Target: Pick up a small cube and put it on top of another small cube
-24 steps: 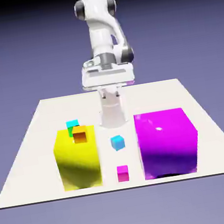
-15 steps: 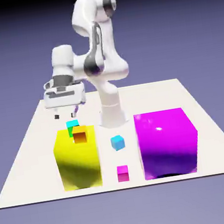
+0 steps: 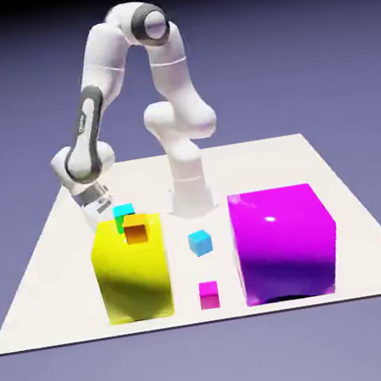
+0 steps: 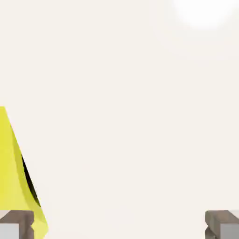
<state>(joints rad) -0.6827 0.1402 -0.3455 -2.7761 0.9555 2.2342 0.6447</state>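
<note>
I am seeing the gripper [image 3: 102, 215] hanging low at the left of the exterior frame, just behind the big yellow block [image 3: 133, 271], with the arm [image 3: 95, 114] arching over from the top middle. In the hand view the two grey fingertips [image 4: 16, 225] are sitting at the bottom corners, far apart, with nothing but bare pale table [image 4: 130, 116] between them; the jaws are standing wide and empty. A slice of the yellow block is showing at the lower left of that view. The small sky-blue cube [image 3: 200, 243] is resting on the table near the centre of the exterior frame, between the yellow block and the big magenta block [image 3: 285, 244], well apart from the gripper. A small magenta cube [image 3: 209, 294] is lying below it in the frame. A turquoise cube [image 3: 124, 211] and an orange cube [image 3: 135, 229] are showing at the yellow block's top edge, close to the gripper.
</note>
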